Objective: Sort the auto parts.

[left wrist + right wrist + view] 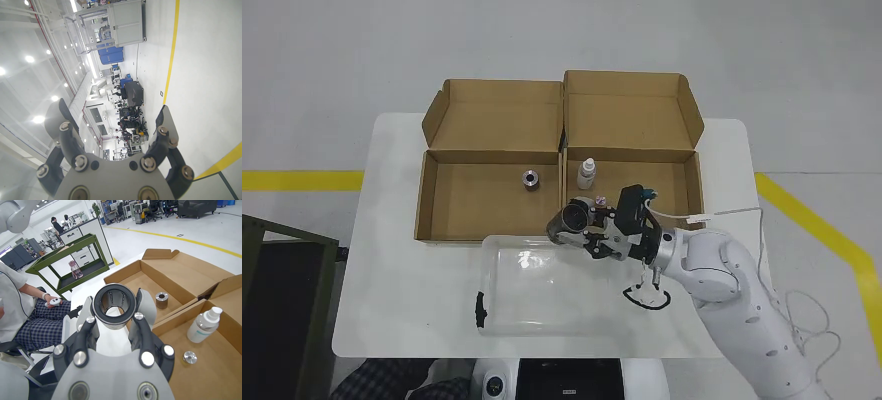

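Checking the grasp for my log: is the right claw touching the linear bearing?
Touching. In the right wrist view the right claw clamps the linear bearing, fingers pressed against both its sides.

Robotics lab hall, yellow floor lines (171,56), aluminium-framed enclosure (124,22), desk workstations (151,210)

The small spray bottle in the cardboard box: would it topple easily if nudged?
Probably. The spray bottle stands upright, tall and narrow, so a push near its cap would likely tip it. It looks like plastic, so probably light, and once down its round body might roll.
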`<state>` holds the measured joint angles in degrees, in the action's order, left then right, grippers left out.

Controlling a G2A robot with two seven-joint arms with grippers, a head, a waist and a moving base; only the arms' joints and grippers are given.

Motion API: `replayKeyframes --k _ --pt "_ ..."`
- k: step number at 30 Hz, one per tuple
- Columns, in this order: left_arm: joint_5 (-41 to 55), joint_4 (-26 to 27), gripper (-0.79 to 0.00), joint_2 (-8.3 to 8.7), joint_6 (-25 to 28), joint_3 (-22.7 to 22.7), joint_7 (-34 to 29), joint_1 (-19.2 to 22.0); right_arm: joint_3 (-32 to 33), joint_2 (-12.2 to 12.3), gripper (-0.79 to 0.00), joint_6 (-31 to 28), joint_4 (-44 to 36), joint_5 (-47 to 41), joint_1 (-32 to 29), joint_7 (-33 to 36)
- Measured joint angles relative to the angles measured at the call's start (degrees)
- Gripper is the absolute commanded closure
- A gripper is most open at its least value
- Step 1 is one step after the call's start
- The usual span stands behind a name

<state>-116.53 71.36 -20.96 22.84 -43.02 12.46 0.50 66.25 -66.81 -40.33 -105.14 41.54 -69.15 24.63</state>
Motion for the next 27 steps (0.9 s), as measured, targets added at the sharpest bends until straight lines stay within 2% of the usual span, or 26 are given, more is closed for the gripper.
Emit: replayKeyframes --k 11,27 --pt "0.0 0.0 -0.785 0.0 0.0 0.0 0.0 0.0 -2.3 -0.3 0.0 2.4 1.7 1.4 2.6 -0.7" --pt "0.0 0.0 -0.785 0.0 0.0 0.0 0.0 0.0 -11.5 -2.6 0.0 9.3 7.3 10.0 11.0 -1.7"
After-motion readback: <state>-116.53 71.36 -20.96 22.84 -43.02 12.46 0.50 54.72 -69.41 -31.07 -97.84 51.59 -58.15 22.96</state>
